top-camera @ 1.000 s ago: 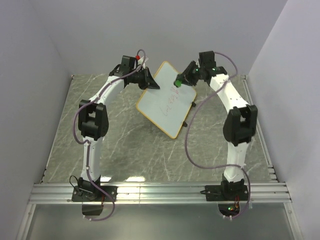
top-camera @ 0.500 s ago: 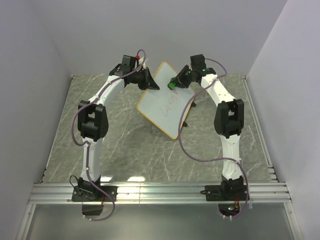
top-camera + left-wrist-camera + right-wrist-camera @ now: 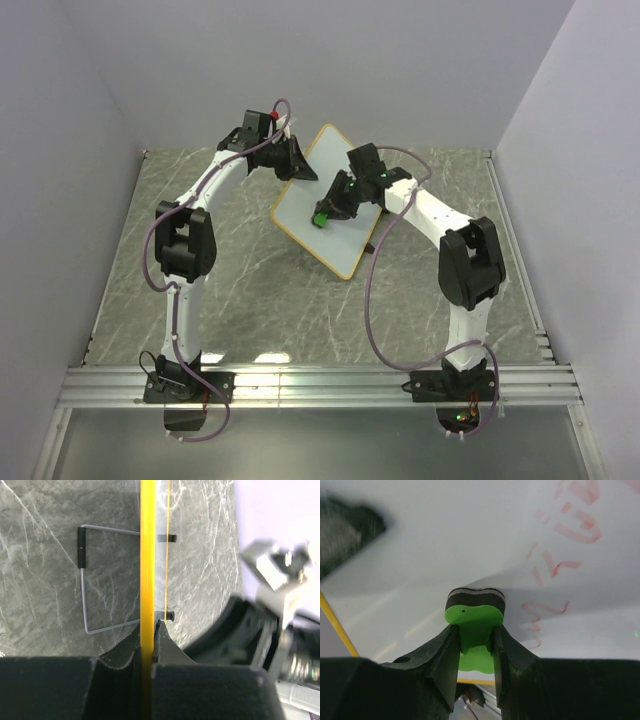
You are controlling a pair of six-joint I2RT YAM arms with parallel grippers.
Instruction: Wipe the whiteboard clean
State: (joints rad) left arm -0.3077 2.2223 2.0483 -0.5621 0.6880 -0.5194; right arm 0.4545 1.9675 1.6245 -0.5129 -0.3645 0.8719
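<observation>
Green eraser (image 3: pixel 472 612), clamped in right gripper (image 3: pixel 475 632), against whiteboard (image 3: pixel 445 530); red scribbles (image 3: pixel 555 565) right of eraser in wrist view. Left gripper (image 3: pixel 147 630) clamps whiteboard rim.

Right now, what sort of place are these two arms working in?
Most likely a closed-in robot test booth, not a home or office: plain pale walls box in a marble-look table, and the left arm and right arm are bolted to an aluminium rail at its near edge.
</observation>
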